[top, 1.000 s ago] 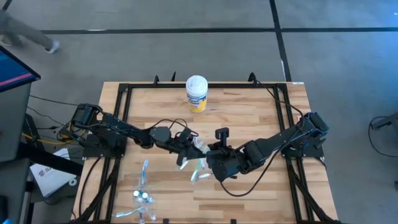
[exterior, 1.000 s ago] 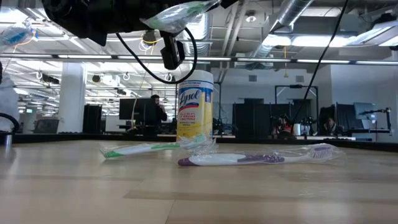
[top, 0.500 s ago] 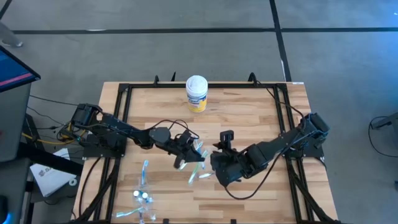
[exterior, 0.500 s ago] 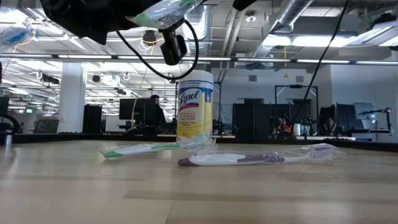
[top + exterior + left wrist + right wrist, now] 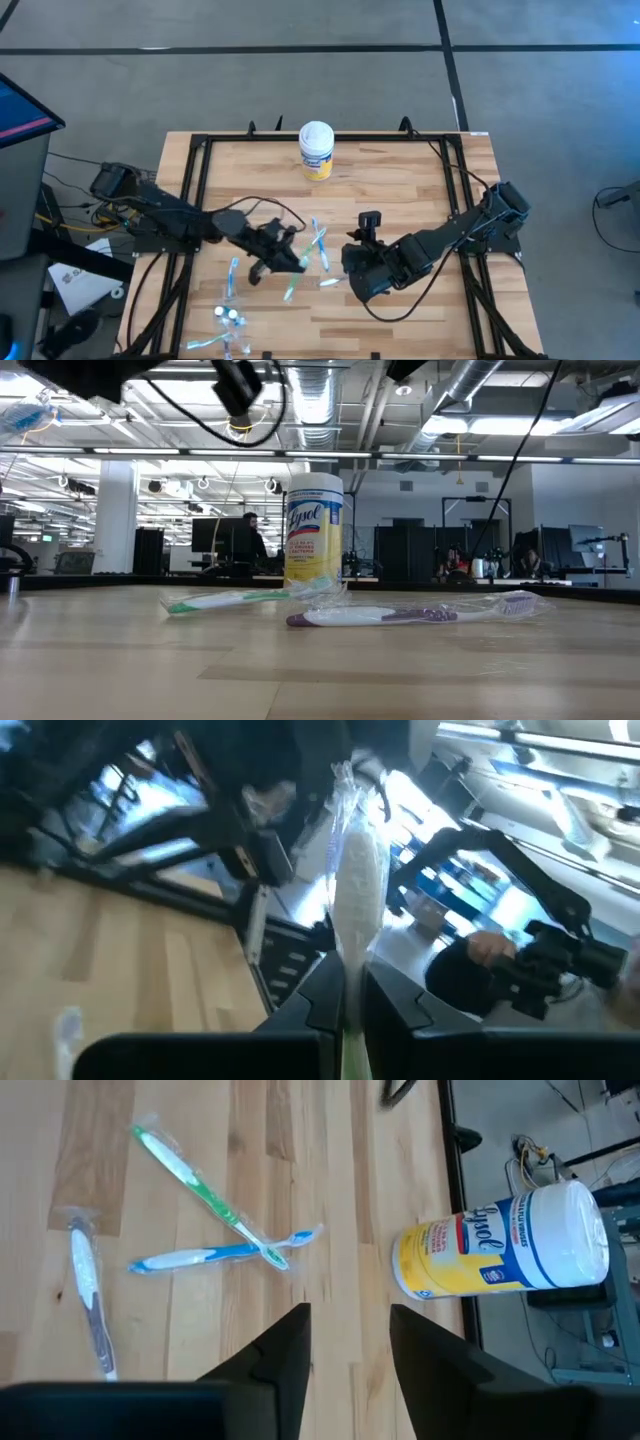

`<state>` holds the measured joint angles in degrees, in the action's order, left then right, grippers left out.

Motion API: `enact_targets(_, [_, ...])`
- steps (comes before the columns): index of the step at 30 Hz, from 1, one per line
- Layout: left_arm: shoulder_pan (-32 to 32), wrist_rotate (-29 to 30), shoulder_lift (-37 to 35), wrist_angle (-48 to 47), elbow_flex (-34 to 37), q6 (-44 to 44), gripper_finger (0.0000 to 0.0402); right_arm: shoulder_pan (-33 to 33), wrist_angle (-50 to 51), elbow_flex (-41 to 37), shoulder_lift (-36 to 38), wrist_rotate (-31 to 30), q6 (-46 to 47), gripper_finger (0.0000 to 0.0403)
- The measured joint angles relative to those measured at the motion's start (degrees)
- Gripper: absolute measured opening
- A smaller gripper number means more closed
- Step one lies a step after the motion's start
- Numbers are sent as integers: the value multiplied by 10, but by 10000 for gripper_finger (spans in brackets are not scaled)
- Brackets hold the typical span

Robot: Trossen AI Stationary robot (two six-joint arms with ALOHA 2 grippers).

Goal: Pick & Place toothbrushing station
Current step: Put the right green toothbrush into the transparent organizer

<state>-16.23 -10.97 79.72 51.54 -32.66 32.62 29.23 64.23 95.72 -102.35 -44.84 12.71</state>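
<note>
My left gripper hangs over the table's near left middle, shut on a clear-wrapped toothbrush with a green handle and a white head. That brush also shows in the high view. My right gripper is open with nothing between its fingers, right of centre. On the wood beyond it a green toothbrush lies across a blue toothbrush. A white and purple toothbrush lies flat beside them. The low view shows the green one and the purple one on the table. My left gripper pinches the wrapped toothbrush by its green handle end between its two fingers. The brush runs on along the fingers and sticks out past their tips, head end farthest away. It is lifted clear of the table.
A yellow and white wipes canister stands upright at the far middle. A heap of wrapped toothbrushes and small tubes lies at the near left edge. A black frame runs along the table's sides.
My left gripper has swung from the table's middle toward the near left, carrying the wrapped toothbrush with it, and has gone out of the low view's top. The brushes on the table have stayed where they were.
</note>
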Motion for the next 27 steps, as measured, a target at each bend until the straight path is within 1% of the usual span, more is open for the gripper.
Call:
enact_targets(5, [-35, 52, -90, -5, 73, -8, 13, 0, -3, 0, 0, 0, 0, 122])
enact_targets(13, [-90, 65, -204, -6, 150, -50, 12, -5, -7, 0, 0, 0, 3, 122])
enact_targets(17, [-119, 65, -241, -7, 170, -87, 12, -5, -8, 0, 0, 0, 3, 122])
enact_targets(20, [-135, 65, -267, -28, 186, -108, 12, -5, -9, 0, 0, 0, 4, 123])
enact_targets(27, [-165, 81, -309, -63, 211, -110, 12, -5, -11, 0, 0, 0, 4, 122])
